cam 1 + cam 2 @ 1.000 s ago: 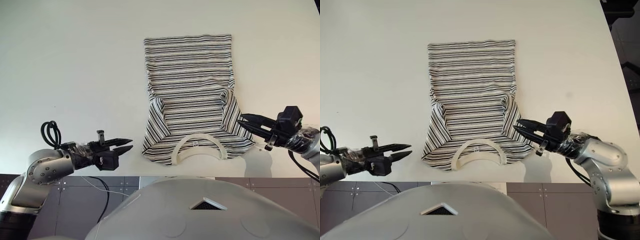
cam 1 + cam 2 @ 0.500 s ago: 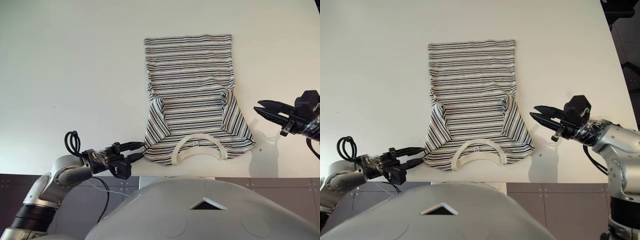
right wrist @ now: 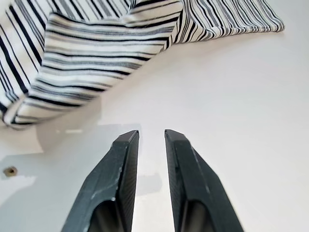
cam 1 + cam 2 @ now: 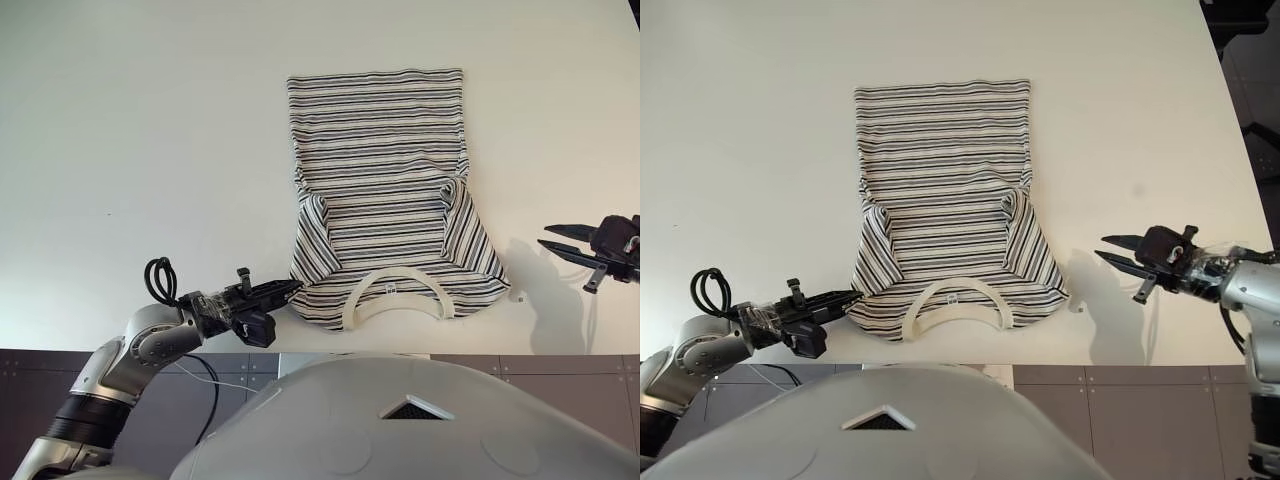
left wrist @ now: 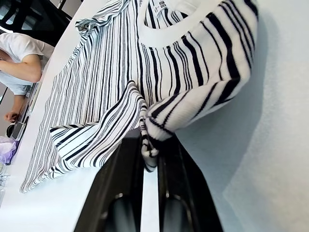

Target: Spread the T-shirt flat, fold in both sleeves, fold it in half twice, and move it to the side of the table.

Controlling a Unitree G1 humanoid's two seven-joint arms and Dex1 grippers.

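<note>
The striped T-shirt [image 4: 380, 170] lies flat on the white table [image 4: 150, 150], both sleeves folded in and the white collar [image 4: 398, 295] nearest me. My left gripper [image 4: 288, 289] sits at the shirt's near left corner, by the table's front edge. In the left wrist view that gripper [image 5: 150, 145] is shut on a fold of the striped cloth. My right gripper [image 4: 552, 238] hovers over bare table to the right of the shirt's near right corner, well apart from the cloth. Its fingers [image 3: 124, 159] stand a narrow gap apart, open, with nothing between them.
The table's front edge [image 4: 120, 349] runs just below both grippers. A small brown speck [image 4: 517, 295] lies on the table beside the shirt's near right corner. Wide bare tabletop stretches left of the shirt and beyond its far hem.
My left gripper has swung right along the front edge to the shirt's near left corner and closed on it. My right gripper has drawn back to the right, away from the shirt.
</note>
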